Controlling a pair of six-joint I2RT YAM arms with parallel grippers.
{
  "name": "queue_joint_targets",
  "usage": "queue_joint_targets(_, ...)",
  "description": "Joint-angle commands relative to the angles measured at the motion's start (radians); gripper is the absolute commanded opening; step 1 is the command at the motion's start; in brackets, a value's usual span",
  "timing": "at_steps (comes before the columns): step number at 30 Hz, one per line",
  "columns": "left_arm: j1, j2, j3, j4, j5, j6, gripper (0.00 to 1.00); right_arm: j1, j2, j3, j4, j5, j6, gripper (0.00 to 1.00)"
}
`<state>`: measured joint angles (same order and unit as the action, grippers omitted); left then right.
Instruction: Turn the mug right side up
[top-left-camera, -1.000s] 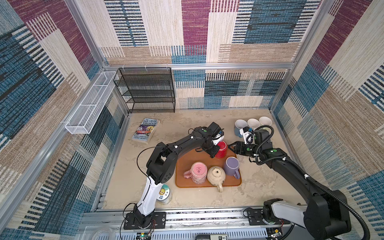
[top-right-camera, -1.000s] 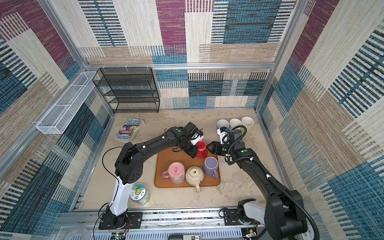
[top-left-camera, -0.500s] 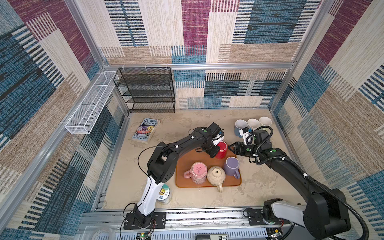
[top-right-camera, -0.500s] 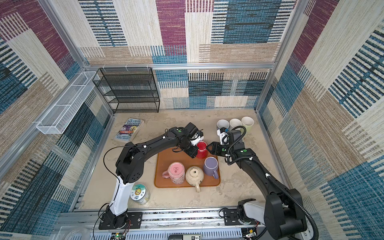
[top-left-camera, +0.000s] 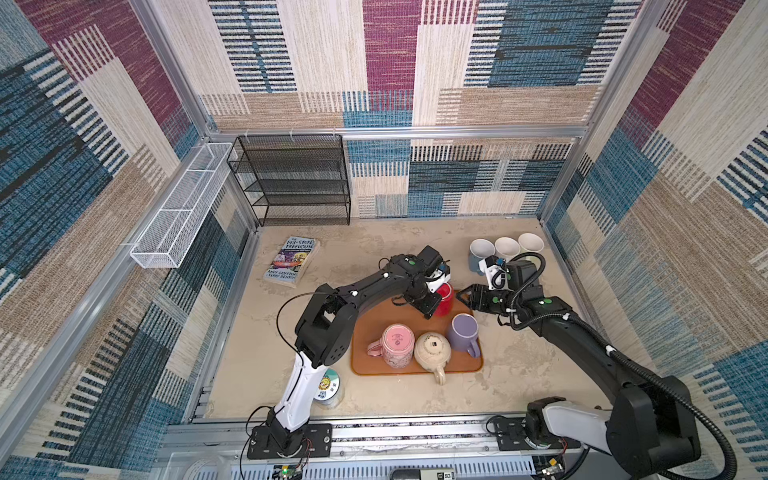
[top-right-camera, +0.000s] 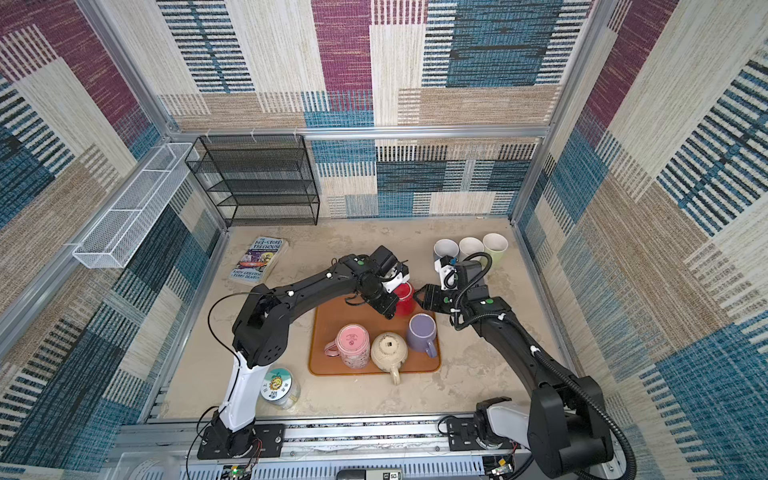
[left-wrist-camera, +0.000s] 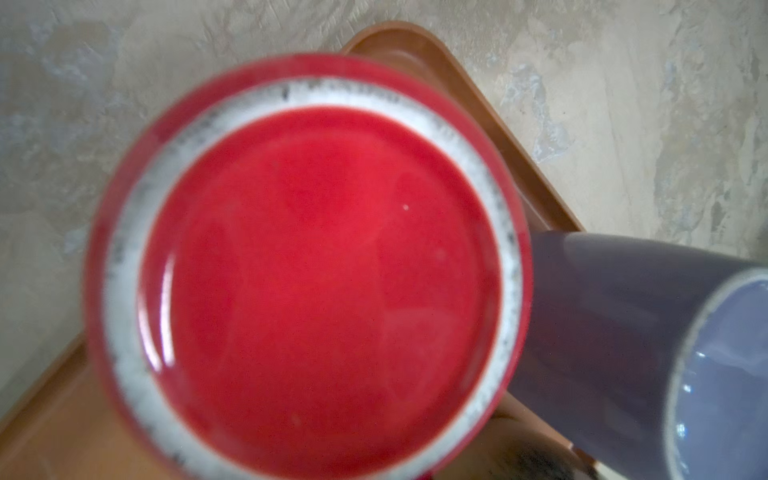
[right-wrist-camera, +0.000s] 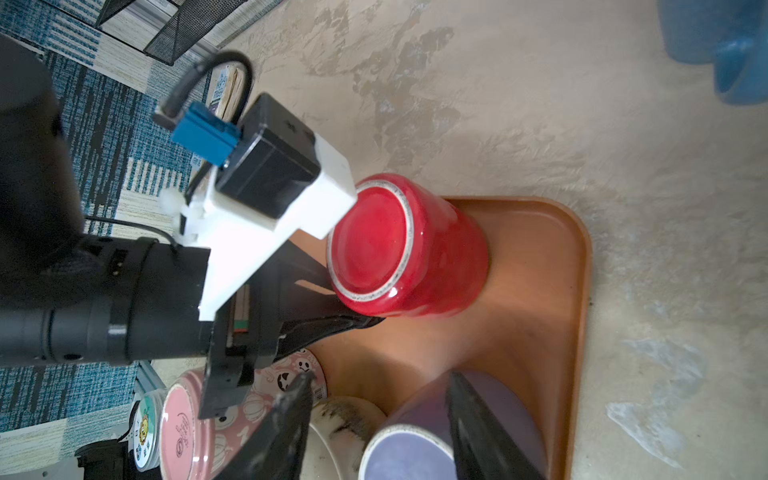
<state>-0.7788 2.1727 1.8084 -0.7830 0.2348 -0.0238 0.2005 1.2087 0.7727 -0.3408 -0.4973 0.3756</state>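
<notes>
Risk of the upside-down red mug (top-left-camera: 444, 300) slipping onto the purple mug (top-left-camera: 462, 332): left gripper (top-left-camera: 432, 307) narrow beside it, grip unclear; right gripper (right-wrist-camera: 382, 376) half-open, empty.

The beige table (top-left-camera: 374, 245) is enclosed by walls (top-left-camera: 390, 62) patched in blue, purple and tan. A black wire shelf (top-left-camera: 297, 183) is set at the back beside a white basket (top-left-camera: 183, 208).

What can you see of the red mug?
The red mug looks like glossy ceramic, with an unglazed, speckled white ring round its base. It stands upside down, base up, in a far corner of the orange tray. No handle shows. The left gripper reaches its side low down; whether it is gripping the mug is unclear.
</notes>
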Motion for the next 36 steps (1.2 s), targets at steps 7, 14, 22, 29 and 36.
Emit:
queue_joint_targets(7, 0.003, -0.018, 0.005, 0.007, -0.032, -0.013, 0.00, 0.000, -0.008, -0.005, 0.022, -0.002, -0.004, 0.55)
queue_joint_targets(14, 0.004, -0.077, 0.004, 0.007, -0.068, -0.025, 0.00, 0.000, -0.018, -0.005, 0.029, -0.004, -0.006, 0.54)
queue_joint_targets(22, 0.020, -0.198, -0.044, 0.073, -0.036, -0.026, 0.00, 0.000, -0.069, -0.028, 0.087, -0.060, -0.017, 0.56)
queue_joint_targets(29, 0.067, -0.335, -0.124, 0.183, 0.101, -0.075, 0.00, -0.002, -0.131, -0.116, 0.277, -0.255, 0.020, 0.58)
queue_joint_targets(36, 0.125, -0.471, -0.215, 0.328, 0.276, -0.139, 0.00, 0.000, -0.136, -0.201, 0.520, -0.441, 0.131, 0.61)
